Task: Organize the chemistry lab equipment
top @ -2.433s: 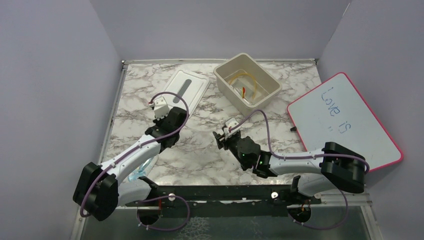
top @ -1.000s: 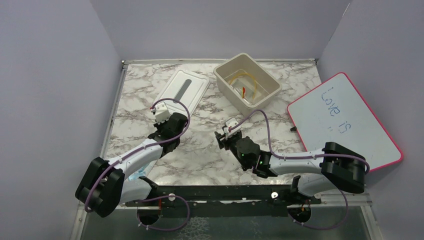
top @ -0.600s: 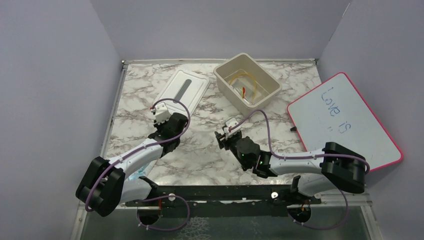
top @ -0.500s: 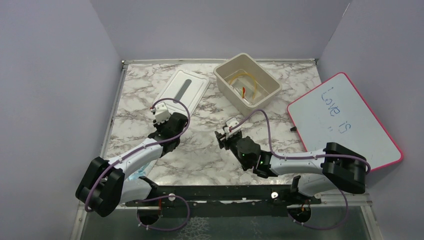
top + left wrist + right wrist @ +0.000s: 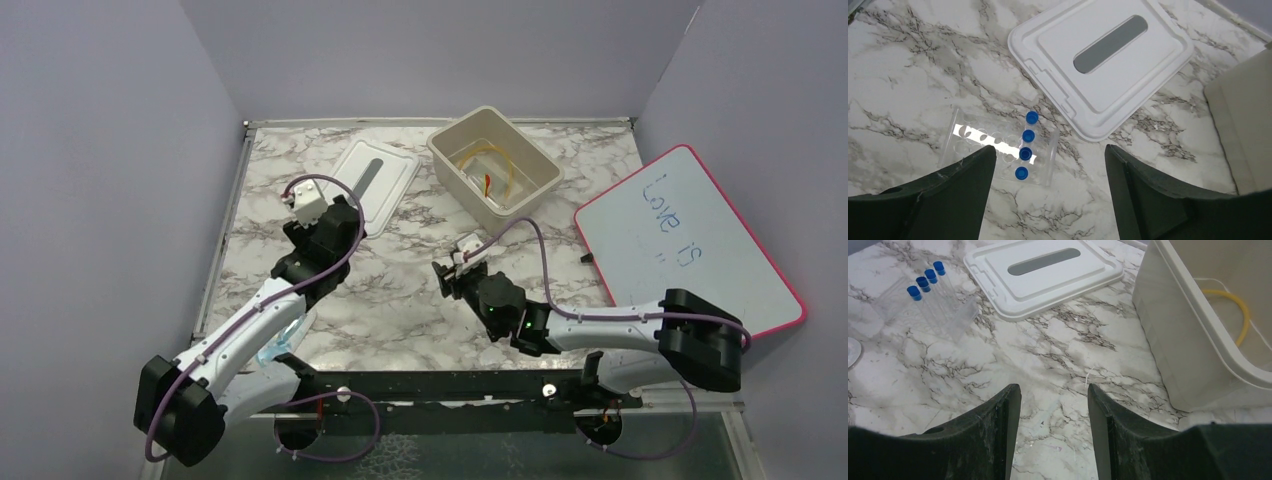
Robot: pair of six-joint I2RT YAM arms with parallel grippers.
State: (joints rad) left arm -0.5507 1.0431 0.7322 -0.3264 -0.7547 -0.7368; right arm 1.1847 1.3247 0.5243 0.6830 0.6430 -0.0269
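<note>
One marble tabletop [image 5: 400, 300] carries everything. At its right edge the pink-edged whiteboard [image 5: 690, 240] lies well apart from the work and is no part of the sorting. Far and centre stands the cream bin [image 5: 458, 125], uncovered so that items can be dropped in. Its white lid [image 5: 1103, 65] lies flat to the left of it, set aside, I judge, to leave the opening free.

The left end effector [image 5: 1049, 150] hangs over the near left corner of that lid, its jaws spread wide with nothing between them. It appears to be rising away from the clear rack [image 5: 998, 147] directly below, having just let go. The right end effector [image 5: 1054, 387] hovers low over bare marble beside the bin's near wall, jaws moderately parted and likewise empty, seemingly waiting out of the way.

Inside the bin the amber tubing [image 5: 1246, 315] lies coiled, with the red-tipped dropper [image 5: 487, 183] within the coil, both already stowed. Four blue caps [image 5: 1027, 136] stand in a row at the rack's end nearest the lid.
</note>
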